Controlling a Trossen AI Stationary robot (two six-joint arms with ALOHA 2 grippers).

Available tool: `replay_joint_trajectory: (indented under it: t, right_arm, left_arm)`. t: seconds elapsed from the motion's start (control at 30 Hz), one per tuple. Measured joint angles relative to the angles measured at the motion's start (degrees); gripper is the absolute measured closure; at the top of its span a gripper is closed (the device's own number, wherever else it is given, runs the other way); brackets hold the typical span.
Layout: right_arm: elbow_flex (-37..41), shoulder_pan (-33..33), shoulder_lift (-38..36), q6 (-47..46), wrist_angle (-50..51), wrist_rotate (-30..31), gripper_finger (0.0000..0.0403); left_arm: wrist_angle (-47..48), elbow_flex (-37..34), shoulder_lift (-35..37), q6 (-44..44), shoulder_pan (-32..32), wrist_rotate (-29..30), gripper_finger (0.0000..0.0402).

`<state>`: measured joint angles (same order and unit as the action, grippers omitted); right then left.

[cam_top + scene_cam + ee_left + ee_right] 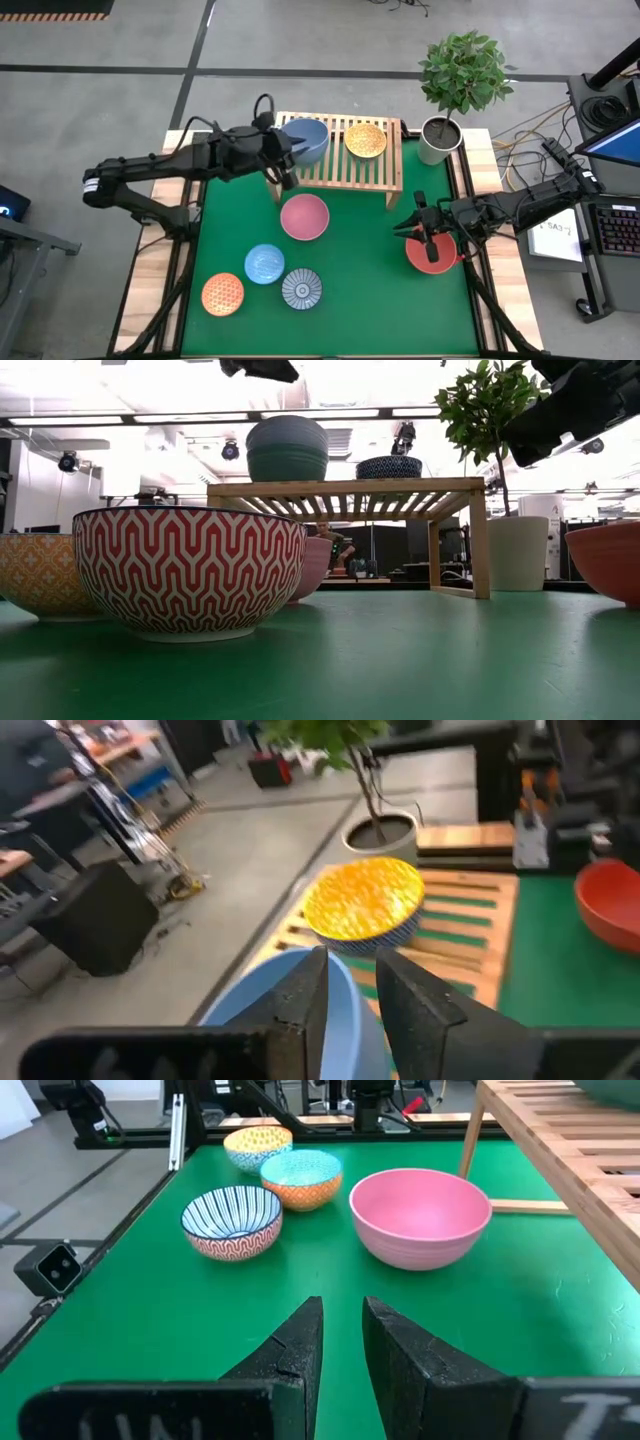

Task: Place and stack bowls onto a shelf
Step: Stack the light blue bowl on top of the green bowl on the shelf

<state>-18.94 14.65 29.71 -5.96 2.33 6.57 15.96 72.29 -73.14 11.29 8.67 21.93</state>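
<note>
On the shelf [340, 160] sits the slate blue bowl [305, 140] (stacked on a green one); the left gripper [287, 160], fingers narrowly apart, seemingly holding nothing, hovers at its rim.

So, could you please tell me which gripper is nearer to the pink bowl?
Left, though not by much. The left gripper sits beside the shelf's corner, just beyond the pink bowl; the right gripper hangs over the red bowl, farther off.

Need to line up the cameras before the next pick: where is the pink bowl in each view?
High: pink bowl mid-mat, just in front of the shelf.
Low: only a pink sliver behind the red zigzag bowl.
Left wrist: not in view.
Right wrist: centre, beside the shelf leg.
Shared landmark: the shelf.
</note>
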Motion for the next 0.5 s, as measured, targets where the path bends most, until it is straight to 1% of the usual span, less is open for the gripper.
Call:
replay_joint_trajectory:
  t: [0.1,0.27,0.5]
  right_arm:
    - [0.0,-0.01,0.0,0.01,0.24,-0.01,0.0339]
    - [0.0,-0.01,0.0,0.58,0.3,-0.02,0.0339]
    - [0.0,-0.01,0.09,0.51,0.35,-0.04,0.0339]
  left_arm:
    - [-4.07,-3.41,0.55,-0.08,1.26,0.0,0.0346]
    - [-5.7,-6.3,-0.02,-2.1,2.5,-0.02,0.0359]
    - [-5.78,-6.86,-2.24,-3.27,2.42,-0.06,0.0361]
